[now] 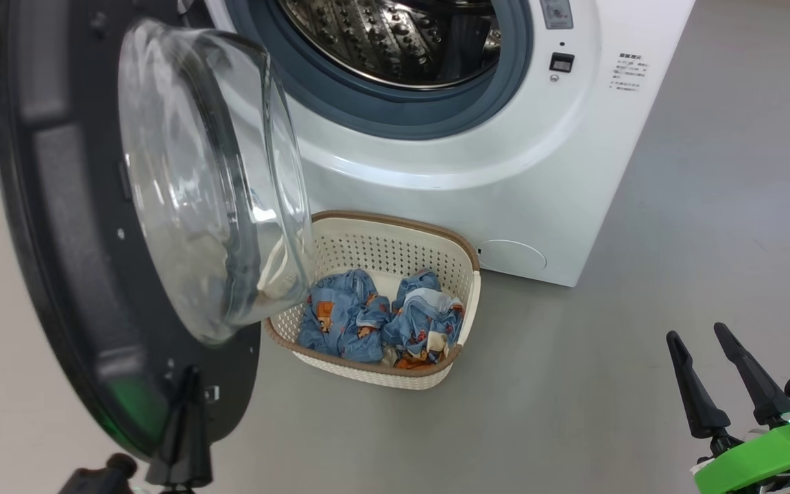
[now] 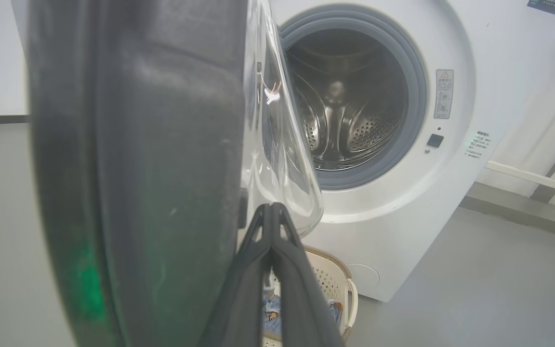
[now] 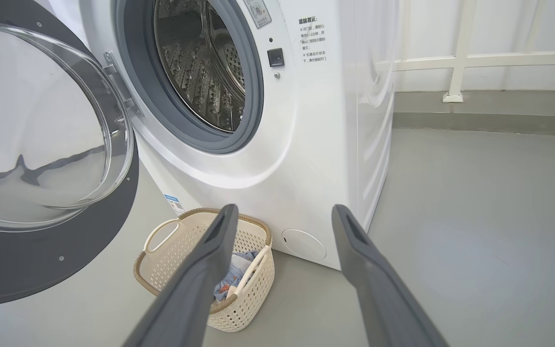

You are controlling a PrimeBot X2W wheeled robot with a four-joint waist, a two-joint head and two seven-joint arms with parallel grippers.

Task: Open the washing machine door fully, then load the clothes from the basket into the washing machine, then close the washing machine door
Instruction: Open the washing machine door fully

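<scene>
The white washing machine stands with its steel drum exposed. Its round black door is swung out to the left, and the glass bowl overhangs the basket's left end. The cream basket sits on the floor at the machine's foot, with blue printed clothes bunched inside. My left gripper is shut with nothing in it, its tips by the door's lower inner edge; I cannot tell whether they touch it. My right gripper is open and empty, low on the right, well clear of the basket.
Grey floor spreads in front of and to the right of the machine. A white railing and a wall run behind it on the right. The open door takes up the space left of the basket.
</scene>
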